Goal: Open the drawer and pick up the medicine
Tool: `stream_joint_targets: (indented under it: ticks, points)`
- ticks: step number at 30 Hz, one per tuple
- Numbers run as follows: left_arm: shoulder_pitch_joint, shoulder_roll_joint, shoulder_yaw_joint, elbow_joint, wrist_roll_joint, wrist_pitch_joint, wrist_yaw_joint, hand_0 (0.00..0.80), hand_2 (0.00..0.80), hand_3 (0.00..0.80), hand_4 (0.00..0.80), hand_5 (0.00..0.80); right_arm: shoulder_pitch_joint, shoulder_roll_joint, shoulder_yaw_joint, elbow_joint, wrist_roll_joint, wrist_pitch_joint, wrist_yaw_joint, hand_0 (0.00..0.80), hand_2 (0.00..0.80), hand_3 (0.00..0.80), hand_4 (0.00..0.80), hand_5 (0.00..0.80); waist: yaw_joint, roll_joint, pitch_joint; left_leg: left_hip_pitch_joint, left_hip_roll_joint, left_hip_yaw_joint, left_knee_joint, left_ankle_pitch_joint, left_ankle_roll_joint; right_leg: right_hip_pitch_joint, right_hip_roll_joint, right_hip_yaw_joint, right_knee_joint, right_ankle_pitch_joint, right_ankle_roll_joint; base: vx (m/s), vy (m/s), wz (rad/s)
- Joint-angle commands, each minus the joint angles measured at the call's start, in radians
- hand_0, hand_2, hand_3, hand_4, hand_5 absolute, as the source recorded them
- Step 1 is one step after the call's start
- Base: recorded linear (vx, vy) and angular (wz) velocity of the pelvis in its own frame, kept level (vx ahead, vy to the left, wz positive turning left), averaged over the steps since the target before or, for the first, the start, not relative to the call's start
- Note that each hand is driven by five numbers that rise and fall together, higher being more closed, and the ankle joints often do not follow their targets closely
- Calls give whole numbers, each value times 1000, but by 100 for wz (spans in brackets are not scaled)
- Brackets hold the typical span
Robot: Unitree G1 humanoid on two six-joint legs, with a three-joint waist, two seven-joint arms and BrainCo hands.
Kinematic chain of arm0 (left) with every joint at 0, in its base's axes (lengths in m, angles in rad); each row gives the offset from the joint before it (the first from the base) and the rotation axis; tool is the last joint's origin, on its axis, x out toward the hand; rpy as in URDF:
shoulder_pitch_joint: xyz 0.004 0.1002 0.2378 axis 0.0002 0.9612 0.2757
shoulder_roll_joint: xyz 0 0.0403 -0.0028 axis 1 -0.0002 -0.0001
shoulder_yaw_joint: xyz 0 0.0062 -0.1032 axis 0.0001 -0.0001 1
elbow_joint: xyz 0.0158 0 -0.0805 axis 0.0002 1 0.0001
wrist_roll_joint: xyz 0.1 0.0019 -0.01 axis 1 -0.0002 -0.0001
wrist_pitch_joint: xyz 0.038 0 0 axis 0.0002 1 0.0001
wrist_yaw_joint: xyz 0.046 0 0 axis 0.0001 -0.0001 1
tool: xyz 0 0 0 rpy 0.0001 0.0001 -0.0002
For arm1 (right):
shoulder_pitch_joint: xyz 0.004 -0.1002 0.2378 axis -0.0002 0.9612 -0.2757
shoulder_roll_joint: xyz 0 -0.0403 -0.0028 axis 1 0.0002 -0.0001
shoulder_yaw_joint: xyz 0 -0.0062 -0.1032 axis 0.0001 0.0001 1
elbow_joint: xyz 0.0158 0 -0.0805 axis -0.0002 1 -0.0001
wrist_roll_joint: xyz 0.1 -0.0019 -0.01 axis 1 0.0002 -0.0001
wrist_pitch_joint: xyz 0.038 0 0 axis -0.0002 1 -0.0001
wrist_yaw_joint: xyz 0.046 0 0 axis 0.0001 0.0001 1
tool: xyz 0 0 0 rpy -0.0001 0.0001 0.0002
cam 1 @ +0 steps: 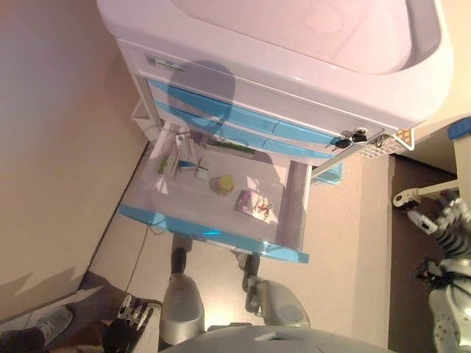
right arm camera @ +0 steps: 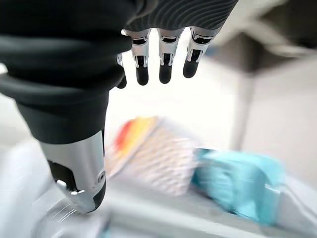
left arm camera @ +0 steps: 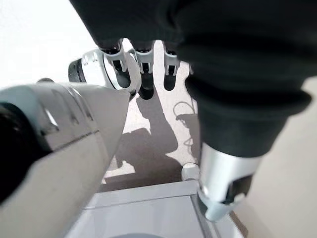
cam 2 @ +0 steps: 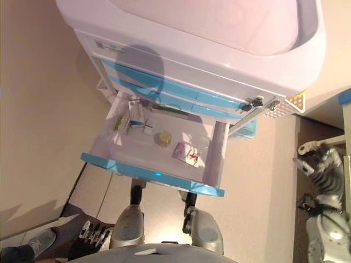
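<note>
Head views: the white cart drawer with a blue front (cam 1: 213, 234) stands pulled out; small white-and-green medicine boxes (cam 1: 182, 156), a yellow round lid (cam 1: 224, 183) and a pink sachet (cam 1: 255, 204) lie inside, untouched.
Left wrist view: left hand (left arm camera: 143, 67) hangs low, fingers straight and apart, empty.
Right wrist view: right hand (right arm camera: 161, 54) is off to the side, fingers relaxed, empty.
Risk: both hands are well apart from the drawer; a long reach may clip the drawer front or scatter the boxes.

No legible text; label on cart (cam 1: 165, 64) and print on medicine boxes (cam 1: 188, 151) too small.
</note>
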Motion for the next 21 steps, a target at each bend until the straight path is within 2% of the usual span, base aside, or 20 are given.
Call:
stream_joint_targets:
  ticks: [1,6,10,17,21]
  points:
    - [44,26,-6,25,98,-66,9,0,0,0,0,0,-5,-114,-74,-163,-90,-48,3,0,0,0,0,0,17,-8,-39,-7,-21,29,19,-39,77,20,-24,9,36,11,77,0,0,0]
    - [20,43,-43,65,186,-127,17,0,0,0,0,0,-91,-225,-45,-304,-127,-19,101,0,0,0,0,0,38,-16,-43,-11,-23,23,15,-37,77,21,-25,6,34,13,81,0,0,0]
    - [5,56,-77,63,237,-169,33,0,0,0,0,0,-188,-286,30,-363,-158,1,164,0,0,0,0,0,67,-21,-39,-17,-25,13,15,-33,75,27,-28,-5,33,16,82,-1,0,1]
    - [-5,75,-110,29,296,-203,68,0,0,0,0,0,-329,-321,175,-421,-231,13,244,0,0,0,0,0,114,-27,-28,-30,-32,-13,20,-28,74,33,-32,-26,35,19,81,4,-1,18]
    - [-4,86,-122,13,299,-204,74,0,0,0,0,0,-382,-319,256,-442,-294,19,239,0,0,0,0,0,137,-28,-24,-33,-37,-26,15,-24,74,36,-32,-35,38,19,81,6,1,13]
